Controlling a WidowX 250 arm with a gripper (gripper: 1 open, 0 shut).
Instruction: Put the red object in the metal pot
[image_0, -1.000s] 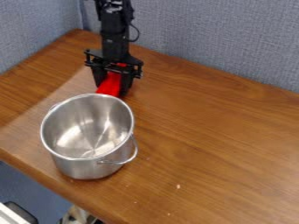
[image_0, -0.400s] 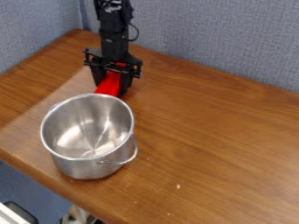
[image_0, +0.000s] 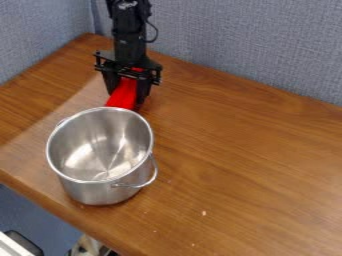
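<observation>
One red object (image_0: 123, 96) slants toward the metal pot (image_0: 102, 155), clamped in the gripper (image_0: 130, 80).

1. A wooden table (image_0: 254, 150) with a warm brown, glossy top fills most of the view, set at an angle so that one corner points toward the top of the picture.
2. Soft light reflects pale on the top near its left edge.
3. Behind the far edges stands a grey-blue wall (image_0: 254, 40) with a fine, fabric-like texture.
4. Past the near left edge, a dim floor (image_0: 20, 225) shows, with blurred light shapes low down that cannot be made out.
</observation>
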